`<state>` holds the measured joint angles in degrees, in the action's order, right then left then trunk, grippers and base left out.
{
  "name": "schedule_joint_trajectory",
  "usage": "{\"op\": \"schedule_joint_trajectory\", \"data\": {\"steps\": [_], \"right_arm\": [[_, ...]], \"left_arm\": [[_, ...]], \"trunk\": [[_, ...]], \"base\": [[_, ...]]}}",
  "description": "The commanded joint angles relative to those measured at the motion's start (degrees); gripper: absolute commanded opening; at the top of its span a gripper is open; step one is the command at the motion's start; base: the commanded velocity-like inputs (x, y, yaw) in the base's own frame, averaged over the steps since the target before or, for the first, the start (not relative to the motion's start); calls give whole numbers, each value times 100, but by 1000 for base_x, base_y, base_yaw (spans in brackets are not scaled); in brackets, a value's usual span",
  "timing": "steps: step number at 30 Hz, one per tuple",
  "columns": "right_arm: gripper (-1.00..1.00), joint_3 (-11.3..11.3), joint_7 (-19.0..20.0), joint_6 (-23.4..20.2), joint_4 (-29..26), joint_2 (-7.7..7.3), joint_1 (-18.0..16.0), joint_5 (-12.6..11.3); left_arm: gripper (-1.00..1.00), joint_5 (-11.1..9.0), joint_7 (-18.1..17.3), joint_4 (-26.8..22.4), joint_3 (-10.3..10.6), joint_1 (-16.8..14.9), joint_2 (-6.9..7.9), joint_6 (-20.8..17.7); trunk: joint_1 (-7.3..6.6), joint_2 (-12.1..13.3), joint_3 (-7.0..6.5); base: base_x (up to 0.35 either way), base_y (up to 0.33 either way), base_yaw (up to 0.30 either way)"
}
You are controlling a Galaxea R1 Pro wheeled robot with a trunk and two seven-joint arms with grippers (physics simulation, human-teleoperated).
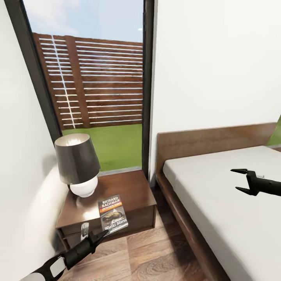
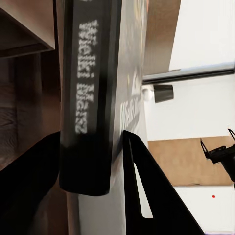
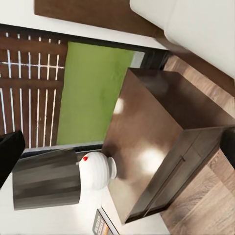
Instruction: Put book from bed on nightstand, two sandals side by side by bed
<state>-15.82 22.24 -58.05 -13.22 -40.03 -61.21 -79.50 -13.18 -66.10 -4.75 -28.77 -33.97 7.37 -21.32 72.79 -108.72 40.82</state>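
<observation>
**Book in the air near nightstand, L gripper on it**

Thin dark paperback book w/ white "Richard Bachman" lettering + orange band [image 1: 114, 214] is held in the air near the low dark brown wooden nightstand [image 1: 132, 189], right at the L gripper [image 1: 102, 234] tips. L wrist view: book spine [image 2: 90, 98] sits between the two black fingers [image 2: 147, 186], jaws closed onto it. Beyond the book from the L gripper: white-base lamp w/ dark grey shade [image 1: 78, 164] on nightstand top. R gripper [image 1: 244, 180] hovers over light grey mattress of dark wood-framed bed [image 1: 218, 195], jaws spread, nothing held. Nightstand sits well apart from R gripper, past the bed edge. Brown wood-plank floor [image 1: 148, 253] below L gripper.
</observation>
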Motion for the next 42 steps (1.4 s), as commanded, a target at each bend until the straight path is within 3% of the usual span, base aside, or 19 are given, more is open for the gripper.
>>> {"op": "schedule_joint_trajectory", "data": {"steps": [1,28,42], "right_arm": [[100,-32,60,-5,3,-5,-5,32],[100,-18,61,-13,6,-5,-5,38],[100,-6,74,-28,12,-5,-5,40]], "left_arm": [[-100,-71,-8,0,11,-4,1,-60],[-100,-76,-15,0,11,-4,0,-58],[-100,-76,-17,0,10,-4,1,-63]], "trunk": [[-1,-3,6],[-1,-3,6],[-1,-3,6]], "base": [[0,0,204],[0,0,200],[0,-33,42]]}}
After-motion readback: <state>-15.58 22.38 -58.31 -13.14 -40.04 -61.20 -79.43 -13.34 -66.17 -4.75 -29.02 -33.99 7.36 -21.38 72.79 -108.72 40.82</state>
